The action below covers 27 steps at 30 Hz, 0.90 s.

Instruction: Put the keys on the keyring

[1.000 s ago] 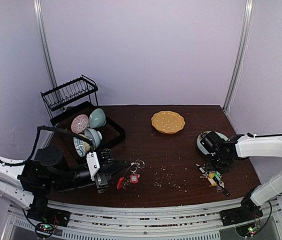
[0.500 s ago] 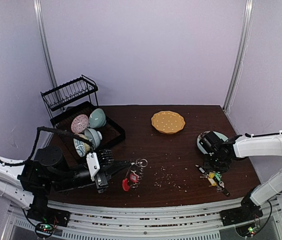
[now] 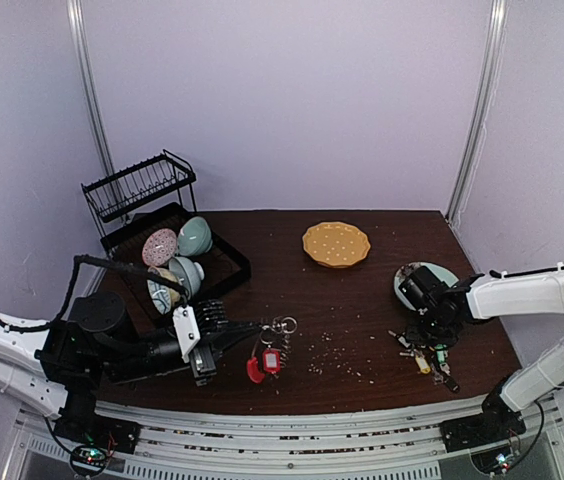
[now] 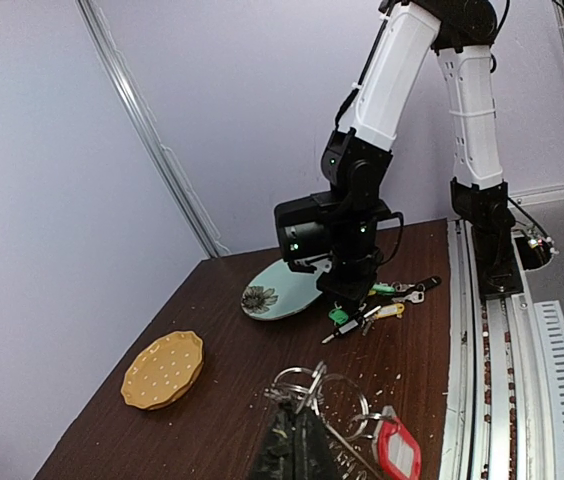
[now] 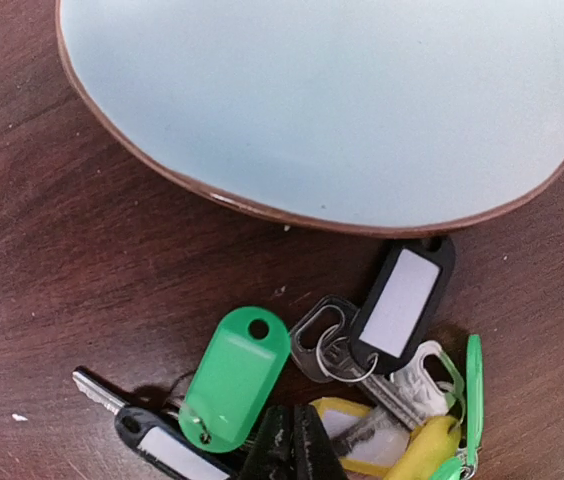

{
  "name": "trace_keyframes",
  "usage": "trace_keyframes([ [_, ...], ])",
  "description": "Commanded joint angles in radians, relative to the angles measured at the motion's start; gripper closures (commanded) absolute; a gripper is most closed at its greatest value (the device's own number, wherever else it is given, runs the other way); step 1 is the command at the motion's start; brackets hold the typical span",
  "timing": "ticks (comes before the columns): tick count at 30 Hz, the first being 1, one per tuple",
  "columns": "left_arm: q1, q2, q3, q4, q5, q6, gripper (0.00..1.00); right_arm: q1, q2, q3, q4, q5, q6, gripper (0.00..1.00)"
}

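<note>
Silver loops of the keyring (image 4: 332,395) sit clamped in the closed left pincer (image 4: 295,445) at the table's (image 3: 352,310) front left. Right pincer (image 5: 297,440), fingers drawn together, is down among the keys (image 5: 234,375) beside a pale blue plate (image 5: 322,100); whether it grips one I cannot tell.

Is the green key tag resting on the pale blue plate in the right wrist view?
No, the green tag lies on the dark wooden table, below the plate's brown rim and apart from it.
</note>
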Motion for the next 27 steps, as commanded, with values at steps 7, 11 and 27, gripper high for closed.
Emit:
trace_keyframes([
  [7,0.008,-0.017,0.014,0.067,-0.01,0.016,1.0,0.065,0.001,0.041,-0.034,-0.059,-0.021,1.0],
  [11,0.009,-0.019,0.014,0.068,-0.015,0.018,1.0,0.118,0.011,0.085,0.001,-0.124,-0.057,1.0],
  [27,0.008,-0.026,0.021,0.004,-0.103,0.067,1.0,0.294,-0.13,0.195,0.128,-0.755,-0.362,1.0],
])
